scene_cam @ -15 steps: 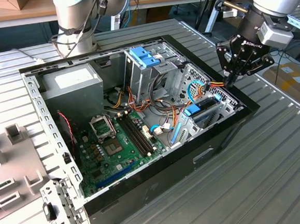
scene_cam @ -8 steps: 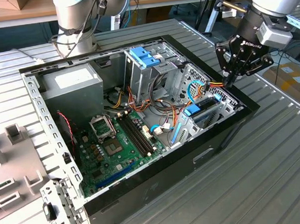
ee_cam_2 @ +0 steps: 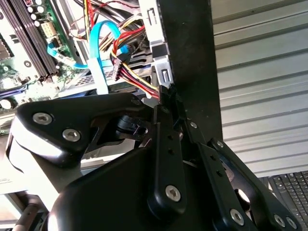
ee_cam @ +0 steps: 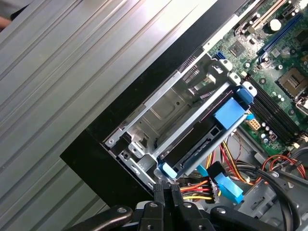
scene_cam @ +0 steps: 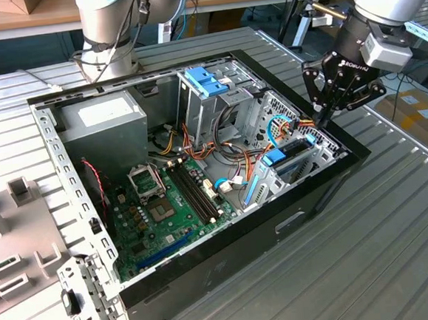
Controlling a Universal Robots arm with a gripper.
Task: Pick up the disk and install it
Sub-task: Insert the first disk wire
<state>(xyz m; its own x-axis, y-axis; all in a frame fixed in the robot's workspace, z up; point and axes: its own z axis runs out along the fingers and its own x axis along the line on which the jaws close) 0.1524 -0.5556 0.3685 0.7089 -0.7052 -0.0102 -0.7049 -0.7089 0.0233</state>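
The gripper (ee_cam: 166, 188) sat nearest the lens in both wrist views, its two dark fingertips (ee_cam_2: 169, 96) nearly together with what looked like a power cable between them. In the first wrist view the tips hovered just beside the pale blue corner of the disk (ee_cam: 202, 139), at the end nearest the case (ee_cam: 96, 144) wall, close to a bundle of red, yellow and black wires (ee_cam: 197, 188). Whether they actually touched the rail could not be told.

The disk lay in its metal bay (ee_cam: 159, 103) at the corner of the case, dark body framed by blue rails, its blue tab (ee_cam: 230, 114) toward the motherboard (ee_cam: 274, 62). Judging by that, the pick was done and the step in hand looked like plugging in: the drive was in the cage and the tips seemed to hold the power cable near its end. Any further push would call for a straight line into the drive's socket and care to stay clear of the other wires.

The first wrist view showed the disk's full length and the bay around it. The second wrist view instead gave the fingertips against the bay's edge, with a blue cable (ee_cam_2: 98, 53) behind. Farther off, the exterior view set the gripper (scene_cam: 328, 118) over the case's corner on the exterior view's right, above the disk (scene_cam: 292, 157), with the table (scene_cam: 384, 250) all around.
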